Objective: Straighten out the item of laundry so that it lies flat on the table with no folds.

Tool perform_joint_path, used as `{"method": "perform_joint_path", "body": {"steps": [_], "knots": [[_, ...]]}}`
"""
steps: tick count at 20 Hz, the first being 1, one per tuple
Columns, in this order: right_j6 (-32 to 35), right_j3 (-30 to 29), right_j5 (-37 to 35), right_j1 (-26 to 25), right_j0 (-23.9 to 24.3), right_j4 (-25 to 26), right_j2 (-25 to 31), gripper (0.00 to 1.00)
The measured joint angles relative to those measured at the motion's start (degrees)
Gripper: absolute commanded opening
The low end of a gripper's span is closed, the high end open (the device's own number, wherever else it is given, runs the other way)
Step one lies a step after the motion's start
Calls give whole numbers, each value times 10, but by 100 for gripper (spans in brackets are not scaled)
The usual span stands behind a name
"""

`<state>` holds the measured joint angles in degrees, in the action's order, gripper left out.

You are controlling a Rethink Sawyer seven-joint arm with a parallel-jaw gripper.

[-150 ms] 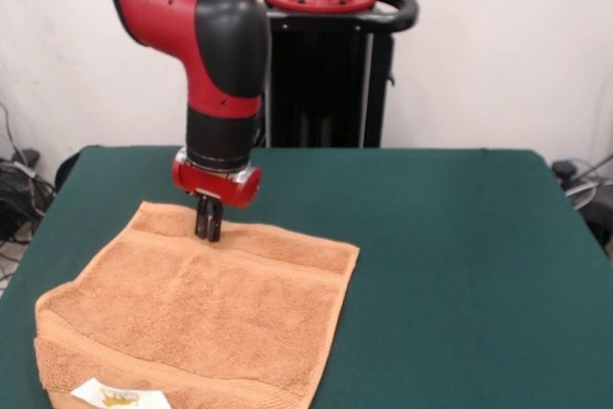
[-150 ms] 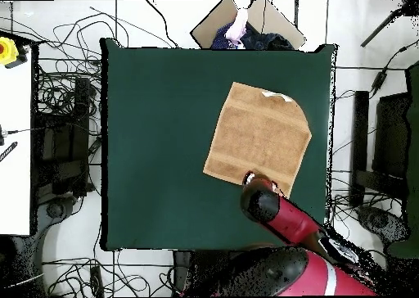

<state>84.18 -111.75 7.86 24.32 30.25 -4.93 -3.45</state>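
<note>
Gripper (image 1: 209,233), fingers pressed together, touches the towel (image 1: 201,318) at its border band; beyond it the towel lies mostly flat on the table (image 1: 450,237), one label-side corner remaining folded.

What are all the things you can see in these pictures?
towel: one, orange-tan, on the table toward one side, near corner folded up.
label: one, white with yellow print, on the towel's near edge.
table: one, dark green, under everything.
cables: many, black, on the floor around the table.
cardboard box: one, brown, beyond the table's far edge in the overhead view.
cloths: several, in the box at that same edge.
arm: one, red and black, reaching down over the towel.
end effector: one, dark, at the towel's far border band.
</note>
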Motion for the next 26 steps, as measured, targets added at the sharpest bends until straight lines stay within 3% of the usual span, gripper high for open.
{"method": "perform_joint_path", "body": {"steps": [1,19,26], "knots": [[0,0,2,0,0,0,0,100],[0,7,15,-5,7,0,0,100],[0,31,-46,-8,25,4,12,100]]}}
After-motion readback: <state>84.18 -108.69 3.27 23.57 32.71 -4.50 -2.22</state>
